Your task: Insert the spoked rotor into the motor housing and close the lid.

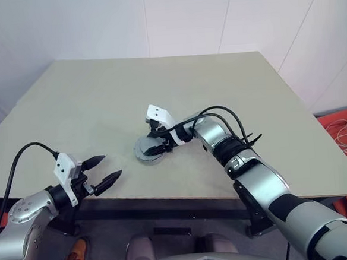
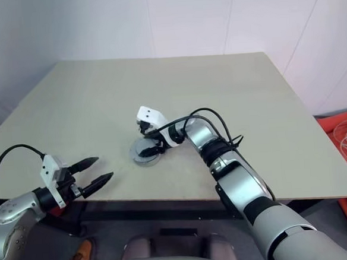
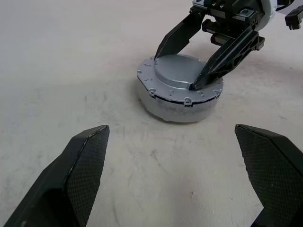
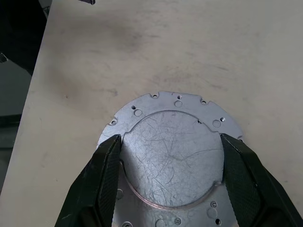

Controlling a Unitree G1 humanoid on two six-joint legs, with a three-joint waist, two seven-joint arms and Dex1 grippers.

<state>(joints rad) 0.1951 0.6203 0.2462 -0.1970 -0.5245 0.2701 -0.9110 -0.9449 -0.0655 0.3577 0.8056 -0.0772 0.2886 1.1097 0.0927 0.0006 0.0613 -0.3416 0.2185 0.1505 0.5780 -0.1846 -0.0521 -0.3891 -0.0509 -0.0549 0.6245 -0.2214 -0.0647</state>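
On table [image 1: 87,94], mid-front, lid [image 3: 182,78] sat plain-grey face up atop assembly. My right gripper [image 3: 196,61] clamped lid's raised centre; left gripper [image 1: 104,172] idle, spread wide, well apart. Judged closing step; next I'd press lid flush, then release.

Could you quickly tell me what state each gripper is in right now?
Left gripper: open, holding nothing.
Right gripper: fingers straddling the raised centre of the lid; it grips the lid.

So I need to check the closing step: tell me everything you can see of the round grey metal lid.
The round grey metal lid lies flat, plain scratched face up, atop the stacked assembly on the beige table. A raised centre sits inside a flange with small holes. The right gripper straddles the raised centre, fingertips against its edges.
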